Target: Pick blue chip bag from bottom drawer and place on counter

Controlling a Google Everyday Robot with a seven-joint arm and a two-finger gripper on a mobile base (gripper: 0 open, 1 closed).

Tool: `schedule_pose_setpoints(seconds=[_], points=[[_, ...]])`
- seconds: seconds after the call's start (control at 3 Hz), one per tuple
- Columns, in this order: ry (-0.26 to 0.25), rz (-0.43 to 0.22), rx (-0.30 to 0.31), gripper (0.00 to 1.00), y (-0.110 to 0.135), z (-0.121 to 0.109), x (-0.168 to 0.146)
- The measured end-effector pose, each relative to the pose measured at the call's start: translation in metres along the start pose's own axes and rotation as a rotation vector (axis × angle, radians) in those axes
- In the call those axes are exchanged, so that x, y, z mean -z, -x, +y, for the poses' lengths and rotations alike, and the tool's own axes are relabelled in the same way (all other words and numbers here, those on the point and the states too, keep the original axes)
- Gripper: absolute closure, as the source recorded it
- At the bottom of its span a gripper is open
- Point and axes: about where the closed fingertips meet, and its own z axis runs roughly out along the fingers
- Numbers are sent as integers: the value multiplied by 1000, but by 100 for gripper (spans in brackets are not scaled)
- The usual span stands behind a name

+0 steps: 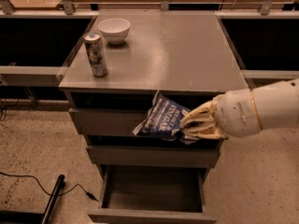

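Observation:
The blue chip bag (162, 117) is dark blue foil with white lettering. It hangs in the air in front of the upper drawers, just below the front edge of the counter (168, 50). My gripper (189, 125) comes in from the right and is shut on the bag's right end. The bottom drawer (152, 190) is pulled open below and its tray holds nothing I can see.
A tall silver patterned can (96, 54) stands at the counter's front left. A white bowl (114, 30) sits behind it at the back left. A black cable and a dark rod (52, 199) lie on the speckled floor at the lower left.

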Motion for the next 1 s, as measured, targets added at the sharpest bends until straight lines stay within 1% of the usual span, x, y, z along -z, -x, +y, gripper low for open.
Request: schedule_pose_setpoints(seconds=[0.33,0.67,1.0], points=[[16,12,88,100,-22,-48,9],[12,5,158,100,-38,-95,19],[-4,8,184,100,-61,-135,31]])
